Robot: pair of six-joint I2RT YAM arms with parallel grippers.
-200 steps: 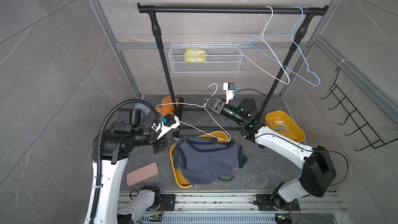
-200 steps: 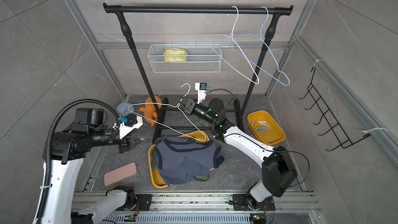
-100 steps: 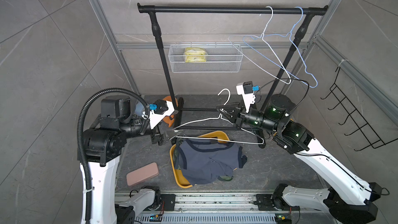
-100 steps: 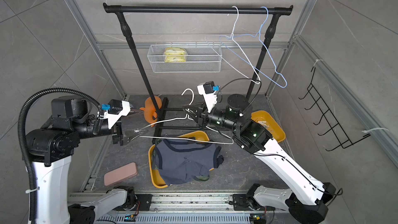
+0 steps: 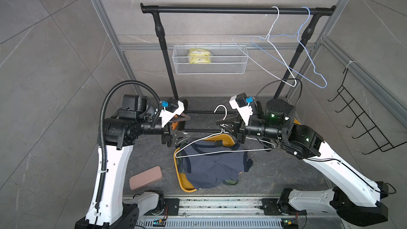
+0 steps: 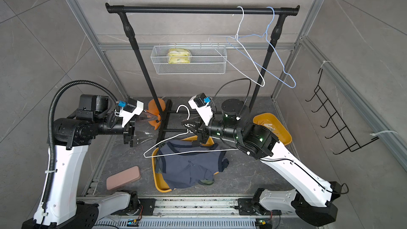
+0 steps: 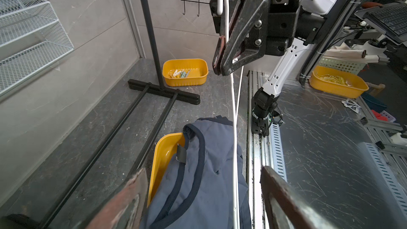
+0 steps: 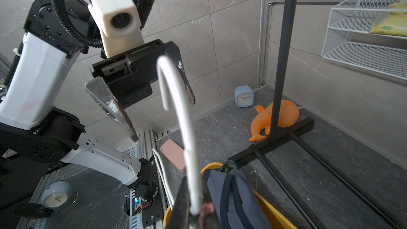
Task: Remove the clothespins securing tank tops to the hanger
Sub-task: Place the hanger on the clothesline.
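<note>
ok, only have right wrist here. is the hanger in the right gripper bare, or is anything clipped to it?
Observer: Bare. In both top views the whole white hanger shows: no cloth, no pins on it.
Operator: other hangers?
Observer: Two hang bare on the rail: a spare white hanger and a blue hanger.
Operator: pins?
Observer: Left wrist view shows clothespins lying in a small yellow bin beside the rack foot.

Left jaws wider; hanger (image 8: pixel 187 142) higher, level
</note>
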